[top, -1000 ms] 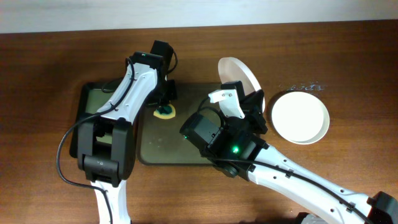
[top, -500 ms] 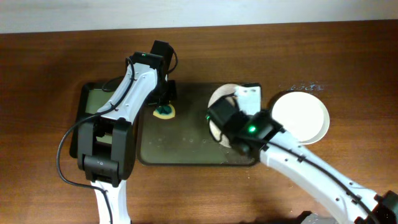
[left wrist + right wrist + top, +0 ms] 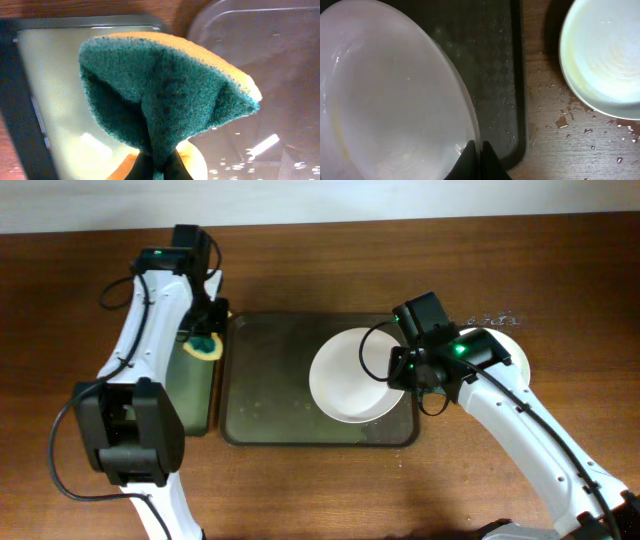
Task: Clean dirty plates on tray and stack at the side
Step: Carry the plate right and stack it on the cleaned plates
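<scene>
Bright even light; glare streaks on tray; plate close, perhaps slightly soft

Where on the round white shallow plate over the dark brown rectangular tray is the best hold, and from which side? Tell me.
Pinch the thin right-hand rim of the round white shallow plate, coming from the right across the edge of the dark brown rectangular tray. The face is too broad to span; only the rim fits between two fingers. The right gripper is shut there.
</scene>
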